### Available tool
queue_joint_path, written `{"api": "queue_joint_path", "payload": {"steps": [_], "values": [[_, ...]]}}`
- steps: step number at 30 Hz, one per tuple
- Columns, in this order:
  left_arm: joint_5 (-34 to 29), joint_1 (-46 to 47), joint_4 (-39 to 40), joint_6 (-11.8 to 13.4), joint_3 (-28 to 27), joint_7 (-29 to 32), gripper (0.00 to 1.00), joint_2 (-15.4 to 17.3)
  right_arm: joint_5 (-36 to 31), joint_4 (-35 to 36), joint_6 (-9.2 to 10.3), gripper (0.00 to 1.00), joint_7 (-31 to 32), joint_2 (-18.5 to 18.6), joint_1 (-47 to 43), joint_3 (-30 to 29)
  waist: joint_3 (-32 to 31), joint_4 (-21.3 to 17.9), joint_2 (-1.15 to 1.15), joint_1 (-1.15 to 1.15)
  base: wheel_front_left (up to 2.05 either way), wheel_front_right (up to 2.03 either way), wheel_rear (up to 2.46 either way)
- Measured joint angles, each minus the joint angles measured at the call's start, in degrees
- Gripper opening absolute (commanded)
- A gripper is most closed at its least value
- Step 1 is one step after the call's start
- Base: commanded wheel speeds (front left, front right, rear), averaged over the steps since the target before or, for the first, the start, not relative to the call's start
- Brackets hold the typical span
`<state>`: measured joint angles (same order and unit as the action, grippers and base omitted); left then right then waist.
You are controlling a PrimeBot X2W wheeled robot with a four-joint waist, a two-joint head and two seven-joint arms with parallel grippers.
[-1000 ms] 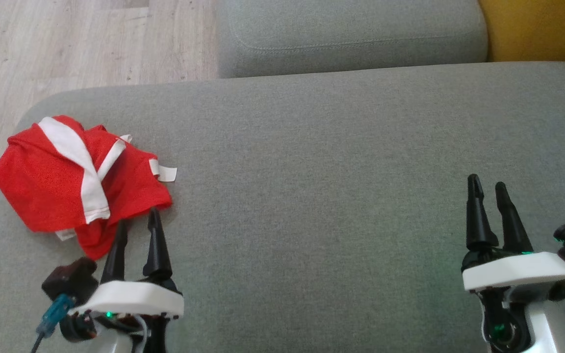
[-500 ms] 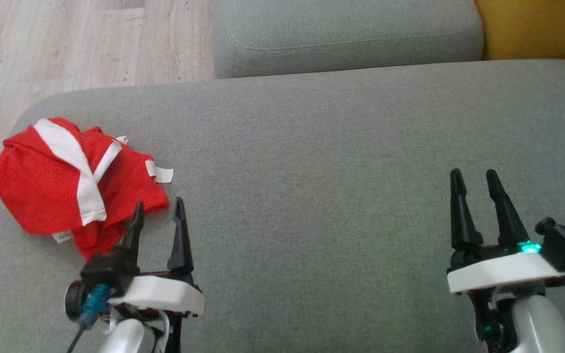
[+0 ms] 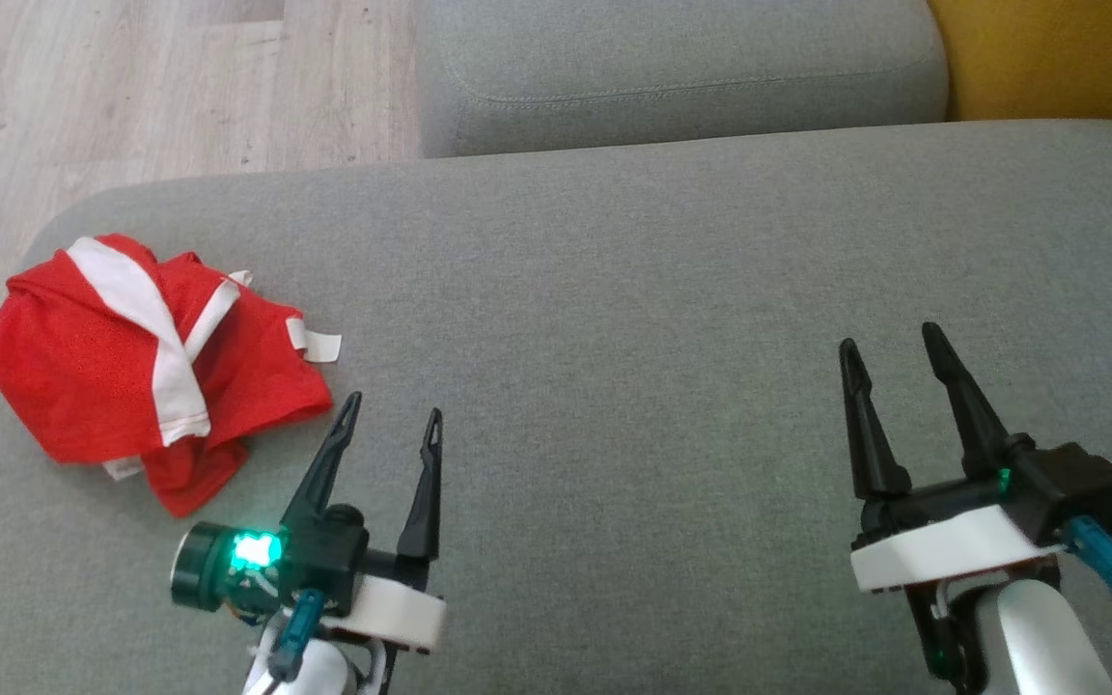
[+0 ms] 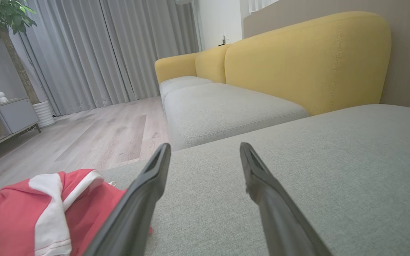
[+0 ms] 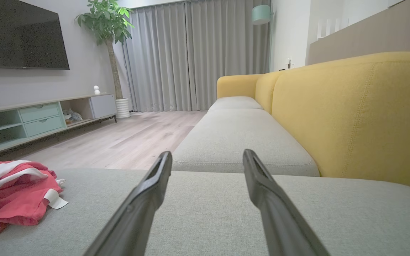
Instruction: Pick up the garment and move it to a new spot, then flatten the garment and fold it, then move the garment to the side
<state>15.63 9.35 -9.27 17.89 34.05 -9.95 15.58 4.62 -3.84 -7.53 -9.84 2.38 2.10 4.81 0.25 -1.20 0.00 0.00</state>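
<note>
The garment is a red piece with white bands, lying crumpled at the left end of the grey sofa cushion. It also shows low left as the garment in the left wrist view and as the garment in the right wrist view. My left gripper is open and empty, just right of the cloth and apart from it. Far to the right, my right gripper is open too, holding nothing above the bare cushion.
A second grey seat cushion lies beyond, with a yellow sofa back at the far right. Wooden floor runs past the cushion's left edge. A TV cabinet and a potted plant stand across the room.
My left gripper has swung right, off the garment's lower edge, and now stands clear of it. The right gripper has drifted left and tilted. The garment has not moved.
</note>
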Motion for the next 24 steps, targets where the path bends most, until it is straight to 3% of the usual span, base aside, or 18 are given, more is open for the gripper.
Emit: {"api": "queue_joint_path", "payload": {"steps": [5, 13, 19, 24], "values": [[3.64, -0.05, 1.67, 0.68, 0.22, -0.80, 1.00, -0.60, 3.15, 0.33, 0.00, 1.00, -0.86, 0.00, -0.15, -0.31, -0.10, 0.29, 0.00, 0.00, 0.00, 0.00, 0.00], [7.22, -2.42, 2.12, -3.61, -5.75, -2.31, 1.00, -2.82, 6.81, -3.10, 0.00, 1.00, -2.33, 0.04, -0.59, -0.23, -0.16, 0.40, 0.00, 0.00, 0.00, 0.00, 0.00], [5.17, -4.78, -3.82, -7.17, -6.47, -3.23, 1.00, -4.10, 7.58, -9.59, 0.00, 1.00, -3.31, 0.05, -0.73, 0.27, -0.27, 0.24, 0.00, 0.00, 0.00, 0.00, 0.00], [1.22, -4.78, -5.78, -8.38, -6.67, -3.85, 1.00, -5.57, 5.42, -13.55, 0.00, 1.00, -3.90, 0.05, -0.65, 0.46, -0.46, 0.33, 0.00, 0.00, 0.00, 0.00, 0.00]]}}
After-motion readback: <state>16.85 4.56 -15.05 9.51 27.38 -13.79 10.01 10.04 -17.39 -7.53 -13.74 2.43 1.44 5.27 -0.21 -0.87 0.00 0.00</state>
